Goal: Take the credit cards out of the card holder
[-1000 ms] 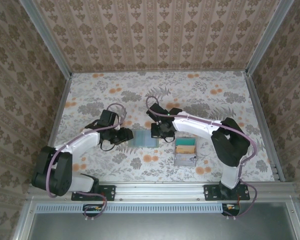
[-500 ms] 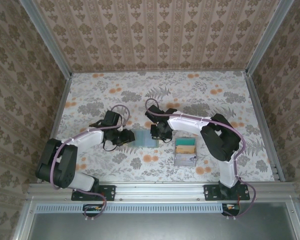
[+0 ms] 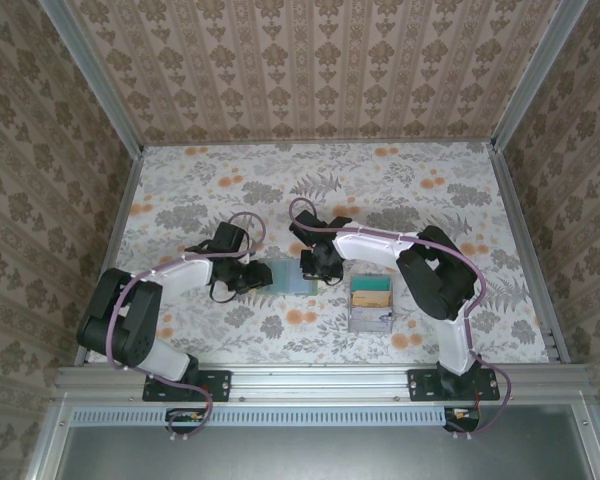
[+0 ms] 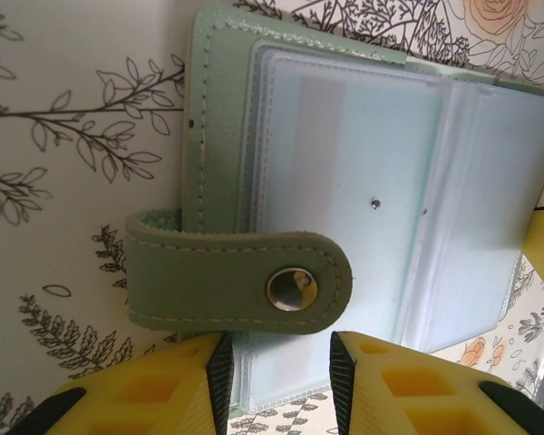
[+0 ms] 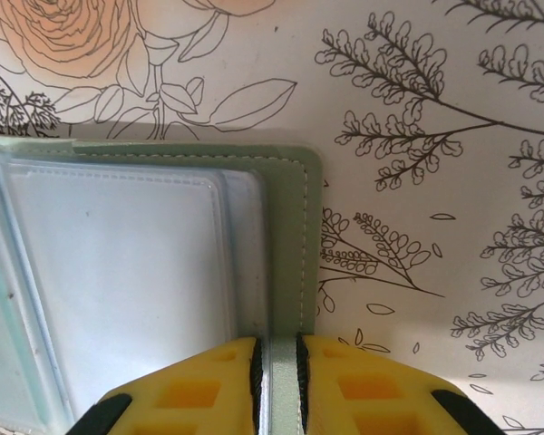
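The card holder [image 3: 288, 276] lies open on the floral table between my two grippers. In the left wrist view its grey-green cover [image 4: 219, 118], snap strap [image 4: 240, 283] and clear pale-blue sleeves [image 4: 363, 172] show. My left gripper [image 3: 248, 275] [image 4: 276, 367] is open, its fingers standing apart over the near edge of the sleeves. My right gripper [image 3: 318, 266] [image 5: 276, 367] is part open over the holder's green cover edge [image 5: 288, 263], beside a clear sleeve [image 5: 118, 290]. I cannot tell whether credit cards sit inside the sleeves.
A grey box-like tray [image 3: 371, 324] with teal and tan contents stands just right of the holder, near the right arm. Patterned walls with metal corner posts enclose the table; a metal rail runs along the near edge.
Both arms have folded in, elbows drawn closer to the middle. The grippers stay at the holder's two sides, the left one a little nearer to it. The holder has not moved.
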Robot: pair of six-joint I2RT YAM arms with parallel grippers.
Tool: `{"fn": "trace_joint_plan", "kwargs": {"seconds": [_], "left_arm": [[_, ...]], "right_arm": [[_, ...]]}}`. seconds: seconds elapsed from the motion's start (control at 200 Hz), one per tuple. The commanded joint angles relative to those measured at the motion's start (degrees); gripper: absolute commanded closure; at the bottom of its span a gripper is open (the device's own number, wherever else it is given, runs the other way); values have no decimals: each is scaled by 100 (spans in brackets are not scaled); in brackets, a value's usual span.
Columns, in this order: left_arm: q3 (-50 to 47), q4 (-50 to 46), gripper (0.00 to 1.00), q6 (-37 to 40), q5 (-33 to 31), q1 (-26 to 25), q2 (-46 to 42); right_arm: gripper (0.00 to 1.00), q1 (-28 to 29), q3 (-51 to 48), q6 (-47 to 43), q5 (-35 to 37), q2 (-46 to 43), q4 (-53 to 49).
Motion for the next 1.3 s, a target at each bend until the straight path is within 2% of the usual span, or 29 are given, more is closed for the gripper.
{"fn": "trace_joint_plan", "kwargs": {"seconds": [0.0,0.325,0.62,0.7,0.78,0.865,1.095,1.295], "left_arm": [[99,287,63,52,208,-37,103],[77,733,60,-64,675,-272,17],[213,765,45,-75,732,-438,-36],[263,661,32,-46,644,-442,-39],[281,528,26,-4,517,-439,-57],[285,455,14,41,498,-439,-115],[477,87,4,194,277,-414,-354],[620,-76,5,347,330,-361,-347]], "right_arm": [[78,-20,51,4,-125,167,-7],[78,-25,56,20,-180,212,6],[76,-42,48,26,-35,-8,6],[75,-73,47,26,40,-130,-3],[74,-98,53,25,93,-223,-11],[74,-116,47,22,149,-317,-11],[73,-145,139,-36,164,-358,-64],[73,-146,163,-48,147,-332,-82]]}}
